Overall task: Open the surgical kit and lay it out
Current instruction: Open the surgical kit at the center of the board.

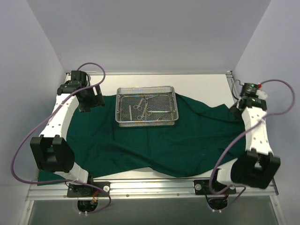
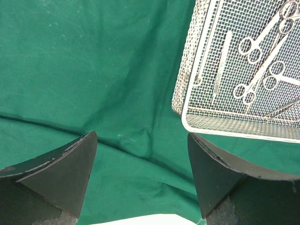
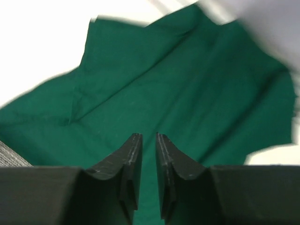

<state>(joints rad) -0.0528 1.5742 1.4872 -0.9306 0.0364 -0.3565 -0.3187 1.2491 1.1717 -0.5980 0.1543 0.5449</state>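
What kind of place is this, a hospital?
Probably a robot lab booth, not a hospital: plain walls box in a table, two robot arms bolted to it, instruments in a mesh tray.

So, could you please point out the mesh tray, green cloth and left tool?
mesh tray (image 1: 146, 123): top view, front rim.
green cloth (image 1: 187, 140): top view, bare right half.
left tool (image 2: 141, 136): left wrist view, between fingertips.

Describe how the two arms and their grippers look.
The left arm and right arm alike have white links dotted with rows of small holes, joined by bulky black joint housings. A purple cable loops along each. The left gripper and right gripper carry matte black fingers, wedge-shaped and tapering to the tips, with scuffed edges.
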